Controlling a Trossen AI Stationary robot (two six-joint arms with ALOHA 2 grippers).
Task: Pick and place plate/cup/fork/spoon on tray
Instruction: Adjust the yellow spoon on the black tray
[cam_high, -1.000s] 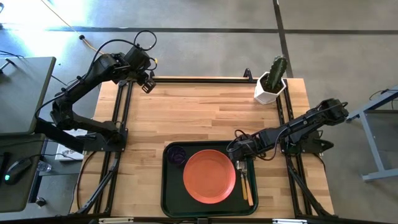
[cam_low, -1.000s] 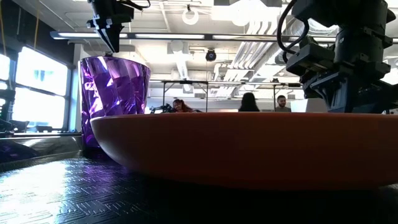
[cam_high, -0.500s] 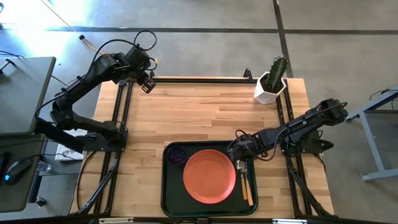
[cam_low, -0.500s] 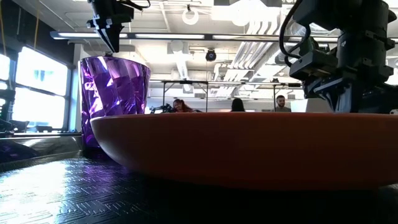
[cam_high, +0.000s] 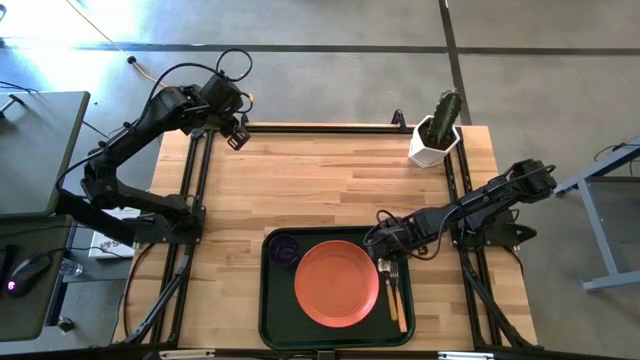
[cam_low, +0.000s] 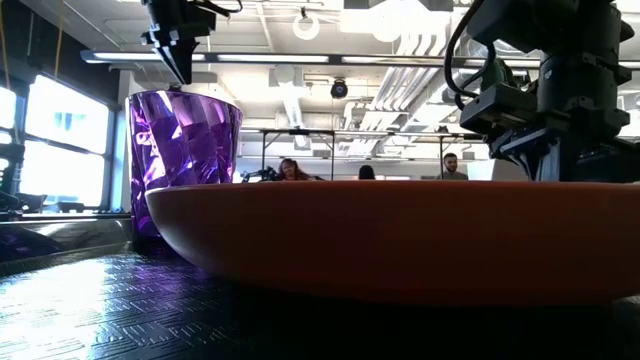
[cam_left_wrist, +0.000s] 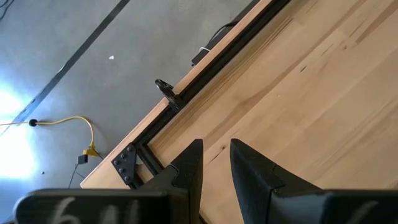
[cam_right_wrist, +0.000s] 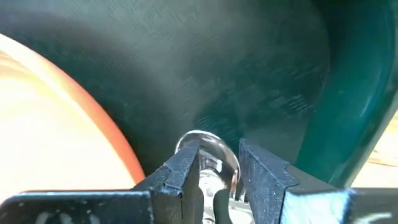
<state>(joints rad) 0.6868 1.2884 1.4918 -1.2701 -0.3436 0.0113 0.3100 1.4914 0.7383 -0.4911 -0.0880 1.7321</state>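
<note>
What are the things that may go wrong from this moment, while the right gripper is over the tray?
1. The right gripper is just above the spoon, low over the tray; the spoon may shift crookedly at a touch.
2. The fork lies close beside the spoon; the fingers might nudge it.
3. The plate rim is near the gripper, so a sideways move could bump it.

The left gripper waits far away.

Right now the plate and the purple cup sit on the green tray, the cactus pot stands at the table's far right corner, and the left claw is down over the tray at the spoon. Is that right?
One slip: it is the right claw over the tray at the spoon, not the left. The high view shows the left claw waiting at the table's far left corner. The plate, cup and cactus pot are as you say.
</note>
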